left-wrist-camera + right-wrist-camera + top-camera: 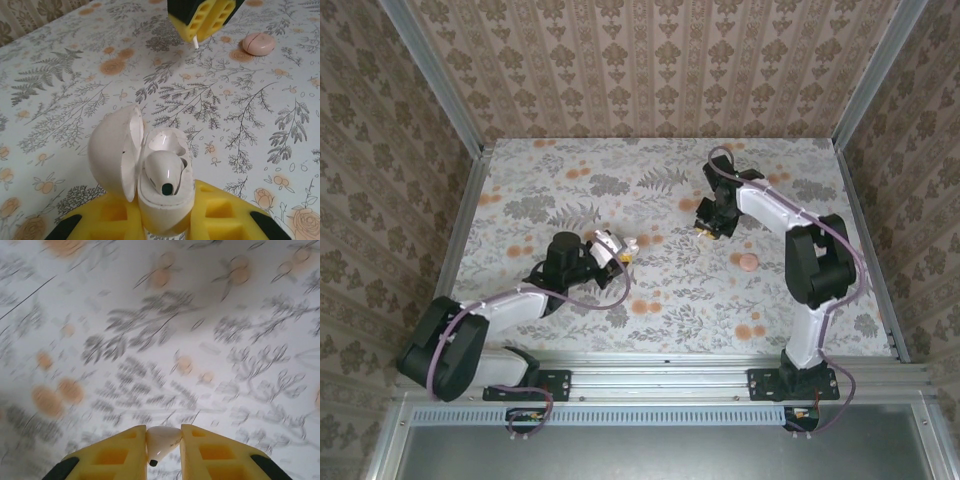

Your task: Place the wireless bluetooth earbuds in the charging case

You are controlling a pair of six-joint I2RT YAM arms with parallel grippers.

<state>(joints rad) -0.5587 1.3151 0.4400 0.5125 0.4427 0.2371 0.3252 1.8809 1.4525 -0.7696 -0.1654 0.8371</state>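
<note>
Since one earbud (165, 172) is already seated in the charging case (167, 215) and the second earbud (161, 442) is pinched between the right jaws, the step in hand is judged to be the carrying of that second piece across to the case. The case is clamped by its lower body between the left jaws, which are pressed tight against it. Its lid (117, 150) is swung open to one side, the seated earbud is seen just above the yellow pads (225, 200), and an empty socket (162, 140) lies directly beyond that earbud. The right jaws are closed on the body of the second earbud, and in the left wrist view its thin white stem (196, 44) is seen poking out below them, clear of the flowered desk (75, 100). From above, the right jaws are seen well apart from the left jaws and the case, farther out over the desk. A pinkish round disc (258, 43) lies on the desk near the right jaws, touched by neither pair, and is taken to be no part of the task. For the next move, the right jaws would need to be brought over the open case, the stem lined up with the empty socket and lowered into it, and the grip let go only once the piece is seated. Meanwhile the case would have to be held steady by the left jaws.
</note>
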